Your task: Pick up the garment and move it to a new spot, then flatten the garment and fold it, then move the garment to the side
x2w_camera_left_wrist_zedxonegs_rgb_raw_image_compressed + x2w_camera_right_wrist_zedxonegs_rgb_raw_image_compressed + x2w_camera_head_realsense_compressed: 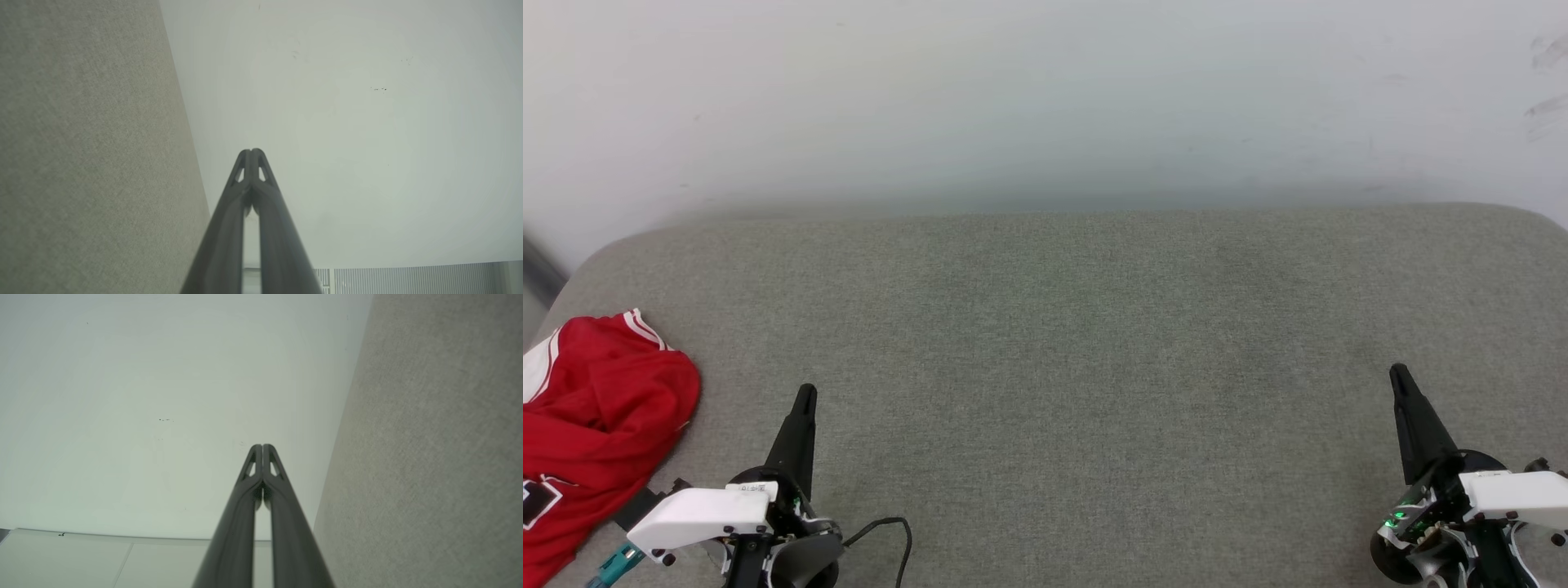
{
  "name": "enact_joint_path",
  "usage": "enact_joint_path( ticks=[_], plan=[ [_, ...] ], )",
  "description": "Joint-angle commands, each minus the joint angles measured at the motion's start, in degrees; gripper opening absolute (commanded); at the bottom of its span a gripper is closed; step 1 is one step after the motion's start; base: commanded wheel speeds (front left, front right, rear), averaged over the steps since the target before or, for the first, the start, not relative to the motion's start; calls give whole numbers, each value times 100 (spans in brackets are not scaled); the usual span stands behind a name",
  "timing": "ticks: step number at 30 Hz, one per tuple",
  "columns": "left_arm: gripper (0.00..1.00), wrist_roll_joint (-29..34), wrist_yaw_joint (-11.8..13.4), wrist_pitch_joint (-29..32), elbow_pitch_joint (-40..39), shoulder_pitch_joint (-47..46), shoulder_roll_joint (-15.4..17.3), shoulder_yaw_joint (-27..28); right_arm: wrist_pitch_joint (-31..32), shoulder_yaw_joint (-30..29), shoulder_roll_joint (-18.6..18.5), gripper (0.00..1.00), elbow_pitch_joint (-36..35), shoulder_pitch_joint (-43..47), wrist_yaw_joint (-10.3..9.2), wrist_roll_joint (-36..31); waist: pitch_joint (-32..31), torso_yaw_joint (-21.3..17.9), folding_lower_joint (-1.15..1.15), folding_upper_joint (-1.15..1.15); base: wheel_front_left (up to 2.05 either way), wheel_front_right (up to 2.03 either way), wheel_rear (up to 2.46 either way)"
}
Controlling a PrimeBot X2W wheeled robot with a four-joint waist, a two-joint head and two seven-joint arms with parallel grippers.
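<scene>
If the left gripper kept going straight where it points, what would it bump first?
Probably the white wall: the shut left gripper aims at it, running alongside the grey cushion. The red garment lies off to its side.

Grey padded bench [1094,343] with a red shirt [600,425] at its left end

The bench is covered in plain grey woven cloth and has rounded far corners. The shirt lies crumpled in a heap on the left end, with white striped trim at its top and part of a black, white-edged mark low down. It runs past the picture's left edge.
</scene>
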Motion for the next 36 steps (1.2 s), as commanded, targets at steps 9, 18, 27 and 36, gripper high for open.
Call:
enact_joint_path(
  ticks=[9,18,27,36],
  plan=[
    [0,-10,-27,10,-2,-32,-11,15,-1,3,19,0,4,-67,-2,23,0,0,0,0,0,0,0],
    [0,-10,-28,10,-2,-32,-11,15,-1,2,19,0,3,-67,-2,23,0,0,0,0,0,0,0],
    [0,-10,-27,10,-2,-32,-11,14,-2,3,19,0,3,-67,-2,23,0,0,0,0,0,0,0],
    [0,-10,-27,10,-2,-32,-11,14,-2,3,19,0,3,-67,-2,23,0,0,0,0,0,0,0]
  ],
)
